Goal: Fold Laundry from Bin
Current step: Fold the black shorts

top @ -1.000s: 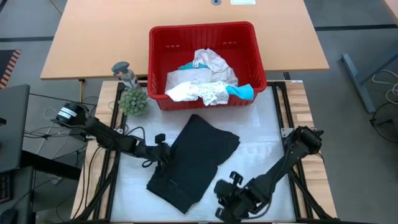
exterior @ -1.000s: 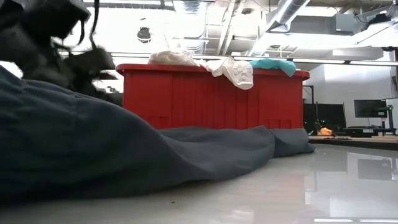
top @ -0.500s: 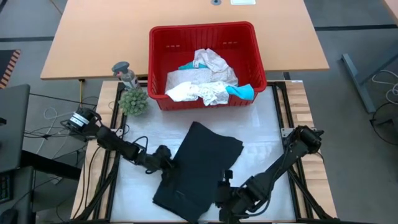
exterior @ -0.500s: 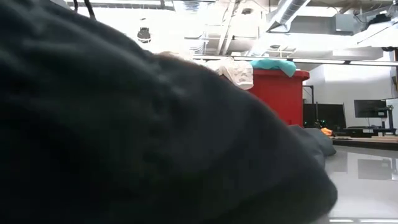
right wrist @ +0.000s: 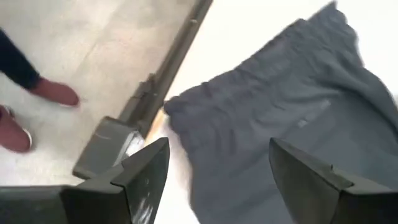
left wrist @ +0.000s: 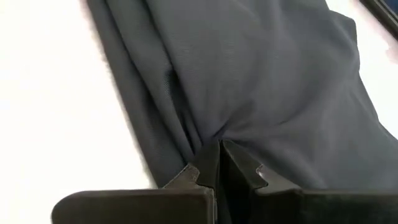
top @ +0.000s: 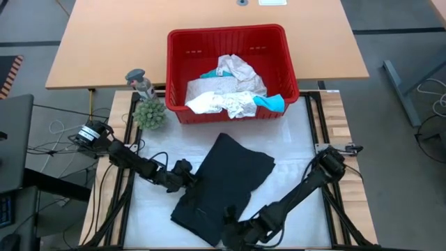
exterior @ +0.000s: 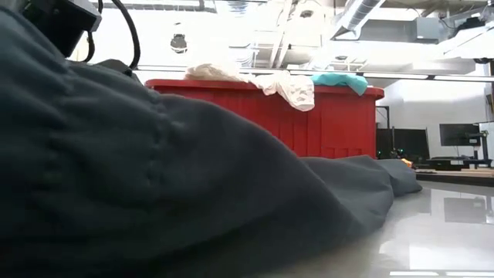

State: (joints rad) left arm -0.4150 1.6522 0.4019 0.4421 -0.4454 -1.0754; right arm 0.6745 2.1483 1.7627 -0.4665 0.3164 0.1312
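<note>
Left gripper (left wrist: 219, 163): fingers pressed together, pinching a fold at the left edge of the black soft cloth garment (top: 226, 187). Right gripper (right wrist: 214, 171): fingers spread wide, holding nothing, poised at the garment's near edge.

Black garment: lies rumpled on the white table top (top: 300, 139), in front of the bin, filling most of the low view.

Red rectangular plastic bin (top: 230, 38): at the table's far side, holding white lacy cloths (top: 226, 94) and a teal cloth (top: 273, 102), some draped over its rim.

Small green plant (top: 149, 113): just left of the bin.

Person's red shoes (right wrist: 37, 106): on the floor beyond the table edge.
</note>
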